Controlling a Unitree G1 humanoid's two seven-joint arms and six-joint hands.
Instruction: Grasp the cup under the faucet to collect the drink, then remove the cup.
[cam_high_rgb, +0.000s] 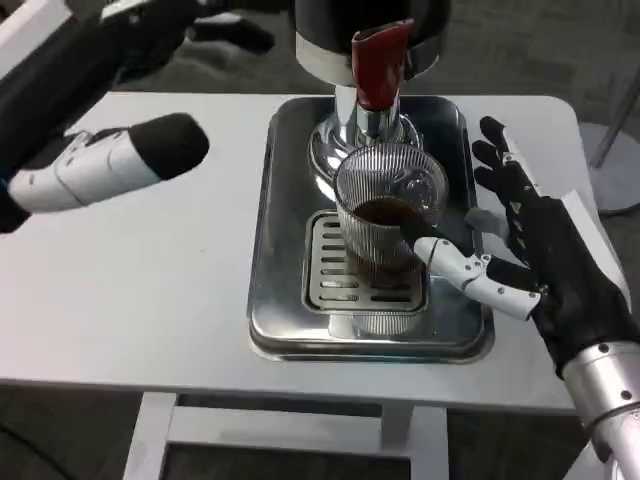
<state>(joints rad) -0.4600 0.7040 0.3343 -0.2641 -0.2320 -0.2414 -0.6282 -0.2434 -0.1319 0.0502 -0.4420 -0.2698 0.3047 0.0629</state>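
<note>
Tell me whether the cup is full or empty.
Partly filled: the cup stands upright on the drip tray, with dark drink in its lower part.

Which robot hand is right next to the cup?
The right hand. Its thumb reaches to the side of the ribbed glass cup on the drip tray. The left hand is up over the bare table, far from it.

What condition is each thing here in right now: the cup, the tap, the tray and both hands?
Cup: upright on the grate, some dark drink inside.
Tap: red lever above the cup; flow cannot be told.
Tray: flat on the table.
Right hand: fingers spread, thumb touching the cup.
Left hand: raised, holding nothing.
</note>
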